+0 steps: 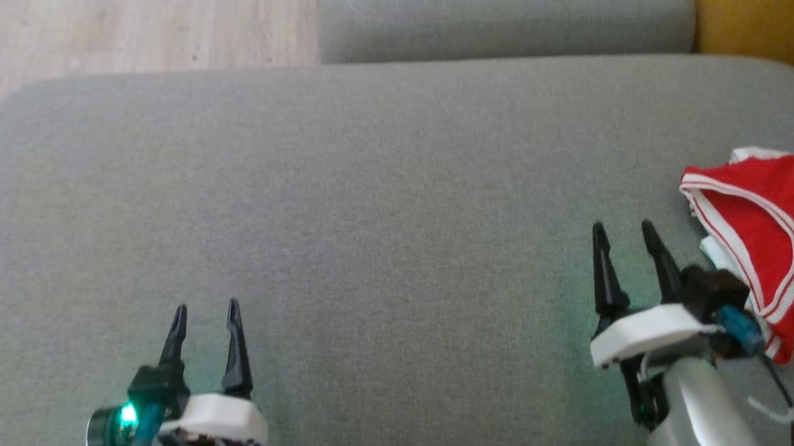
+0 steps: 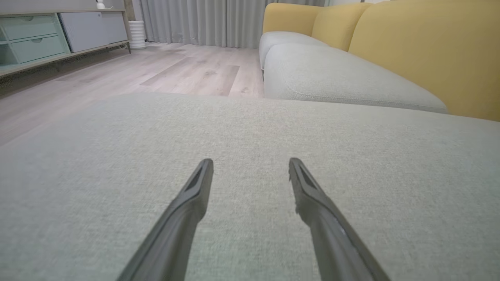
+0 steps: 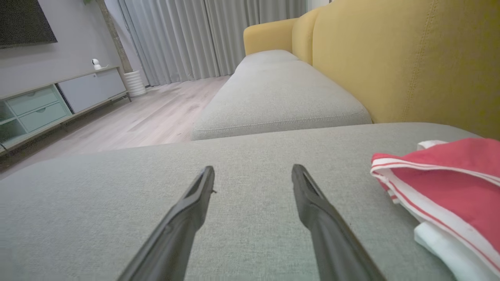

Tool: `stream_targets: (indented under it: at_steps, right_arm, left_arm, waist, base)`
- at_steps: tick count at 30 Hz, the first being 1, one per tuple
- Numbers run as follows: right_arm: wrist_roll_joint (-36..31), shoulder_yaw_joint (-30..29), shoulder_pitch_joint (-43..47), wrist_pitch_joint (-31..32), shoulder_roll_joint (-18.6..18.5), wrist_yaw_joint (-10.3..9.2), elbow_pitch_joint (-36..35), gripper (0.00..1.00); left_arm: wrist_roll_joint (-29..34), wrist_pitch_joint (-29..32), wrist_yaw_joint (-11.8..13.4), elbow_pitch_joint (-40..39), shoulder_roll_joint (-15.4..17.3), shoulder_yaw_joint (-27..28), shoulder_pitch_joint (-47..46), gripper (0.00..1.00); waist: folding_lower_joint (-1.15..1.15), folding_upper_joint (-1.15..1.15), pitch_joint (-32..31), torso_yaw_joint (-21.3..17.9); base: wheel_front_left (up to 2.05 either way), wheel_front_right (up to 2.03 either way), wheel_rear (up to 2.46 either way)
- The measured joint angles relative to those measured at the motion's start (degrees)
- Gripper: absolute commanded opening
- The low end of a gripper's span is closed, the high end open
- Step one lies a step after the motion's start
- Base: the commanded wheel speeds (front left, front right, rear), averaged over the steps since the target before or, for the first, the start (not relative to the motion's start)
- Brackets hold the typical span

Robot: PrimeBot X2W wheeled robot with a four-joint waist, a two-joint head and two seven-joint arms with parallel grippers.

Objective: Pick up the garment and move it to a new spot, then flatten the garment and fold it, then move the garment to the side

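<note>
A red garment with white stripe trim lies folded in a compact stack at the right edge of the grey sofa cushion; a white layer peeks out beneath it. In the right wrist view the garment sits just right of my fingers. My right gripper hovers open immediately left of the garment, not touching it, and it holds nothing. My left gripper is open low at the front left of the cushion, and it has only bare fabric between its fingers.
A second grey seat cushion adjoins at the back, with the yellow backrest along the right. Pale wooden floor lies beyond the cushion's far left edge. A low cabinet and curtains stand across the room.
</note>
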Motion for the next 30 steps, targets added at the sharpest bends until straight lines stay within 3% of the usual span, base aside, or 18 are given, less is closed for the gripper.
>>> stream_targets:
  at_steps: [7, 16, 17, 23, 30]
  right_arm:
    - [1.33, 1.37, 3.84, 0.00, 0.01, 0.00, 0.82, 1.00]
    - [1.83, 2.60, 4.52, 0.00, 0.03, 0.00, 1.41, 1.00]
    - [1.81, 2.65, 4.95, 0.00, 0.07, 0.00, 1.75, 0.00]
    - [1.98, 2.60, 9.20, 0.38, 0.36, -0.01, 5.54, 0.00]
    - [7.12, 1.89, 10.14, 1.51, 0.38, -0.01, 4.45, 0.00]
  left_arm:
    - [0.27, 0.00, -0.18, 0.46, 0.01, 1.87, 2.05, 1.00]
    - [0.29, 0.00, -3.34, 0.30, 0.01, 3.12, 3.40, 1.00]
    - [0.01, 0.02, -3.52, 0.57, 0.01, 3.20, 3.52, 0.00]
    - [-0.20, 0.58, -3.54, 4.15, -0.01, 3.16, 6.03, 0.00]
    - [-5.22, 1.88, -4.11, 3.78, -0.02, 3.61, 6.48, 0.00]
  waist:
    - [0.00, 0.00, -3.37, 0.48]
    - [0.00, 0.00, -4.84, -0.22]
    - [0.00, 0.00, -4.89, -0.25]
    - [0.00, 0.00, -4.92, -0.25]
    - [0.00, 0.00, -4.80, -0.21]
  base:
    - [0.00, 0.00, 0.00]
    - [0.00, 0.00, 0.00]
    - [0.00, 0.00, 0.00]
    - [0.00, 0.00, 0.00]
    - [0.00, 0.00, 0.00]
